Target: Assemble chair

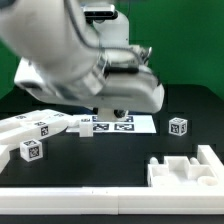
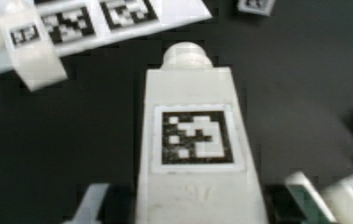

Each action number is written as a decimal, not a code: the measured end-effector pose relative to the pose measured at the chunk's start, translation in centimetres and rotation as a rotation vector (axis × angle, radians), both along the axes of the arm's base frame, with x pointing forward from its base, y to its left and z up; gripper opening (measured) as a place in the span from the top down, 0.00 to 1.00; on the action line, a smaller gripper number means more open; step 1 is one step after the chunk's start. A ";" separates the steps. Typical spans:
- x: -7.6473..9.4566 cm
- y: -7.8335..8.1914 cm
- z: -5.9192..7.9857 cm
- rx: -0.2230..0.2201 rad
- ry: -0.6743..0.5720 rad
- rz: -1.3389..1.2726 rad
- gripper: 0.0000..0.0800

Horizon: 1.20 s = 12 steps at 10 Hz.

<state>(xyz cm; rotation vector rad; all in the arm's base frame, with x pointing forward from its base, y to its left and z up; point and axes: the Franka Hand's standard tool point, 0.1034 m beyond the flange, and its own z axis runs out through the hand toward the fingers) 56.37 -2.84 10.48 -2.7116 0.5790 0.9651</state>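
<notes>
- Black tabletop [image 1: 100, 165] under a green backdrop, with the marker board [image 1: 115, 124] lying flat toward the rear.
- White tagged chair bar [image 2: 194, 135] is held in the air near the marker board, its rounded end pointing toward the board.
- Claw [image 2: 199, 205] straddles the bar's far end, one finger on each side; they grip it.
- Small cube [image 1: 178, 126] lies to the exterior view's right of the marker board, flat pieces [image 1: 35, 126] lie to its left, and a notched block [image 1: 185, 168] sits nearer the camera.
</notes>
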 end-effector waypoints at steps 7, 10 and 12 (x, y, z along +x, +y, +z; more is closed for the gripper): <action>5.9 5.9 3.4 -0.182 -0.578 0.136 0.64; 6.9 6.4 3.3 -0.241 -0.784 0.149 0.64; 6.9 6.8 3.0 -0.266 -0.877 0.149 0.64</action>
